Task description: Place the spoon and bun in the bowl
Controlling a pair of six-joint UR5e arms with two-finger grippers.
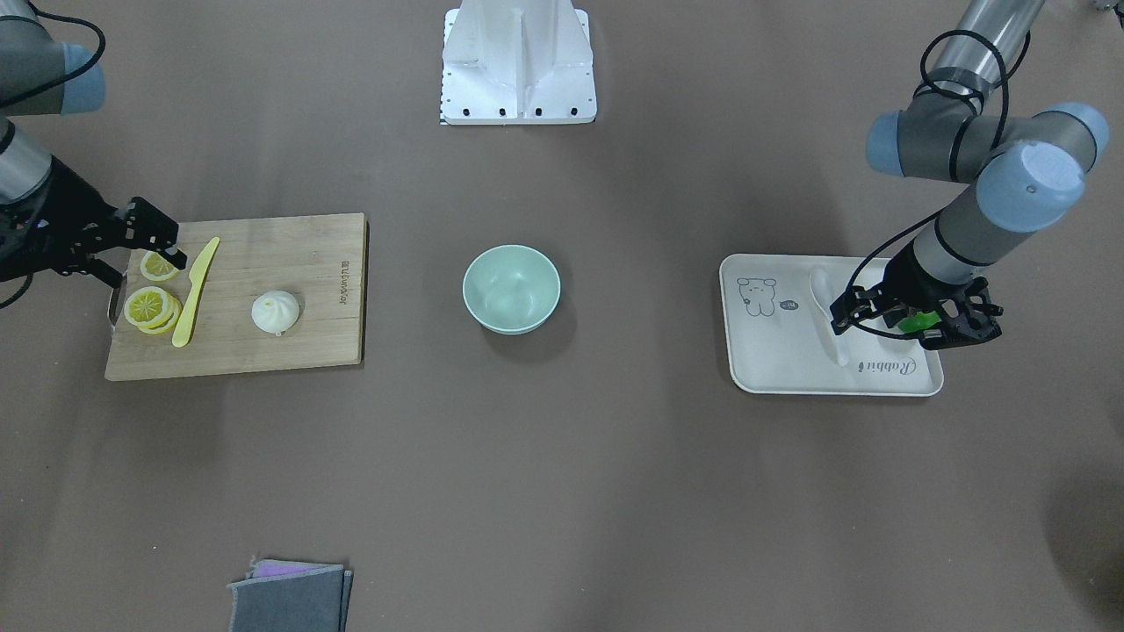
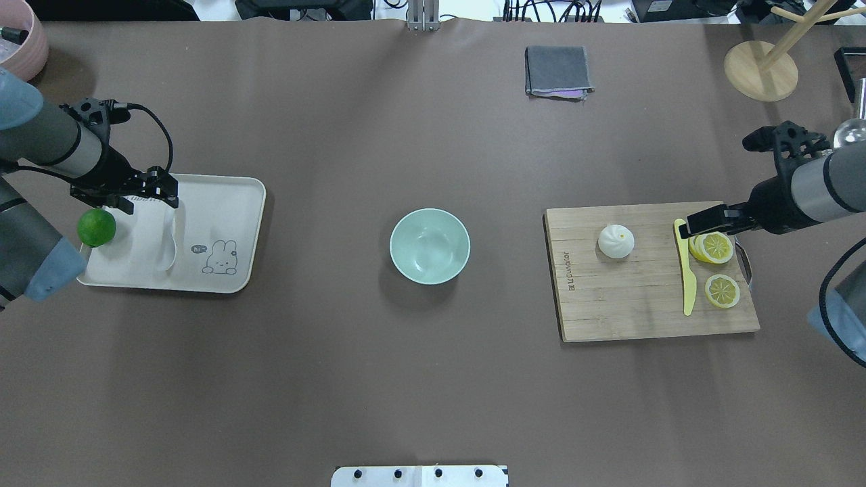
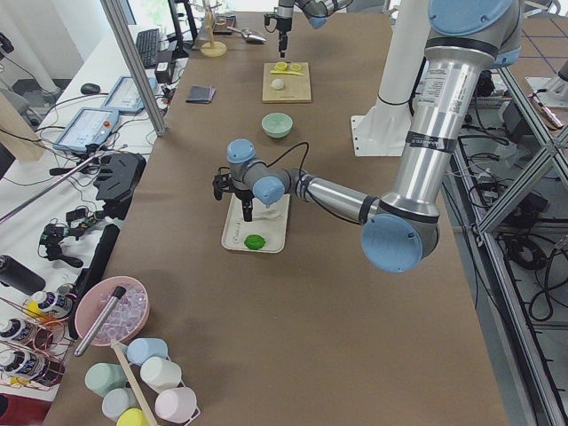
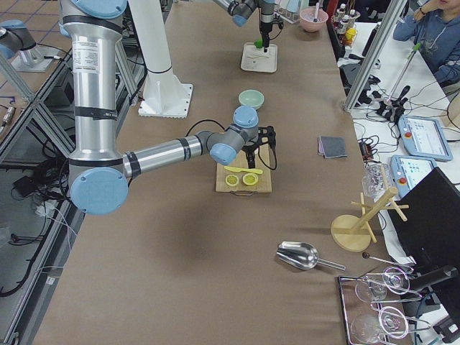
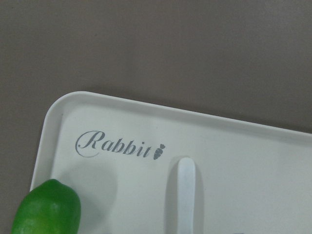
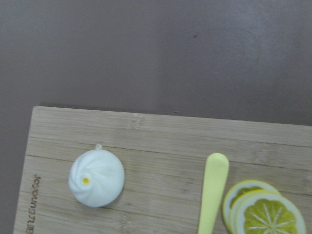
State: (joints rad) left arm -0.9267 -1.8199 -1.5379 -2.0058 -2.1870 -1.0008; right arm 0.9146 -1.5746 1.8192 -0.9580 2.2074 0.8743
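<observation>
The mint-green bowl (image 1: 511, 288) (image 2: 429, 245) stands empty at the table's middle. The white spoon (image 1: 825, 303) (image 2: 168, 237) lies on a white rabbit tray (image 1: 773, 360) (image 2: 223, 203); its handle shows in the left wrist view (image 5: 185, 195). My left gripper (image 1: 913, 320) (image 2: 128, 197) hovers open over the tray, beside the spoon and above a green lime (image 2: 96, 227). The white bun (image 1: 276, 312) (image 2: 616, 241) (image 6: 96, 178) sits on a wooden cutting board (image 1: 263, 254) (image 2: 629, 304). My right gripper (image 1: 132, 254) (image 2: 720, 220) hovers open over the board's lemon end, apart from the bun.
A yellow plastic knife (image 2: 687, 270) (image 6: 213, 195) and lemon slices (image 2: 722, 291) lie on the board beside the bun. A grey cloth (image 2: 556, 71) lies at the far side. A wooden stand (image 2: 761, 71) and a pink bowl (image 2: 20, 40) sit at the far corners.
</observation>
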